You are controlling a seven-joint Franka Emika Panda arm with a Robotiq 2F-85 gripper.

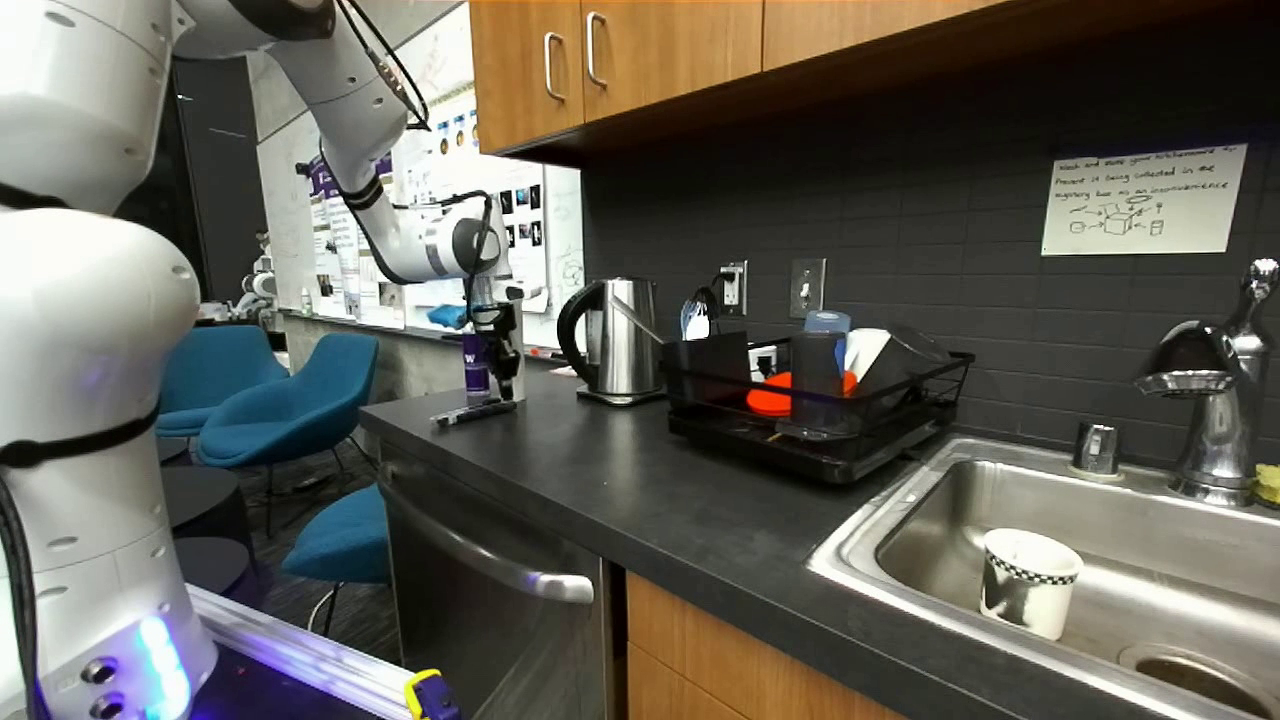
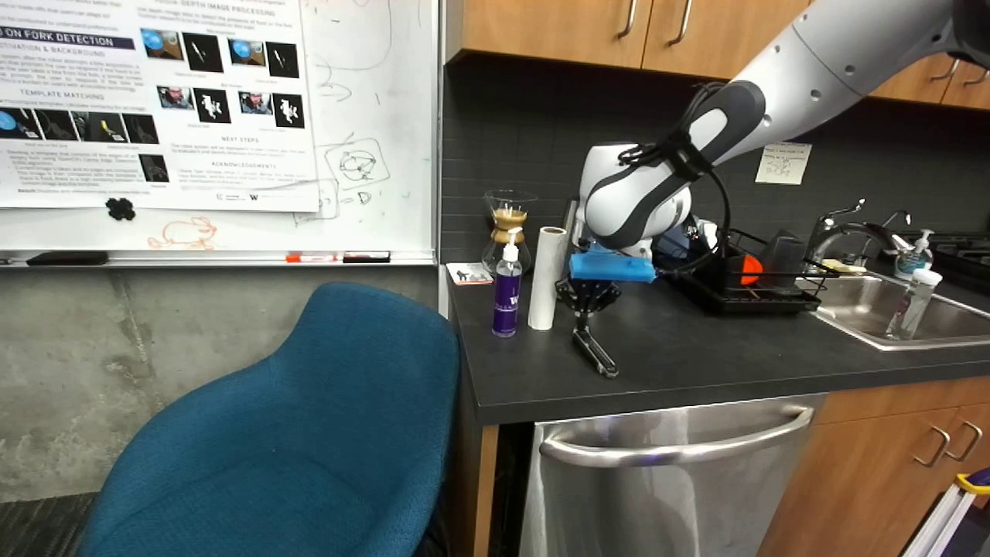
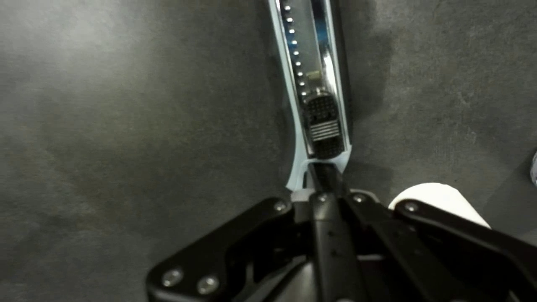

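A box cutter with a silver body and a black slider lies on the dark counter, seen in both exterior views: box cutter [image 1: 470, 412], box cutter [image 2: 595, 353]. In the wrist view the box cutter [image 3: 303, 46] runs up from the fingertips to the top edge. My gripper [image 1: 507, 388] points straight down at its rear end. The jaws are shut, their tips meeting over that pale end, as the wrist view of the gripper [image 3: 326, 174] shows. Nothing thick is visible between them. Whether the tips touch the cutter I cannot tell. The fingers hide part of its end.
Close behind the gripper stand a paper towel roll [image 2: 547, 278] and a purple spray bottle [image 2: 506, 298]. A steel kettle [image 1: 627, 340] and a black dish rack [image 1: 850, 455] are further along. The sink [image 1: 920, 500] holds a white mug [image 1: 1030, 585]. The counter's front edge is near.
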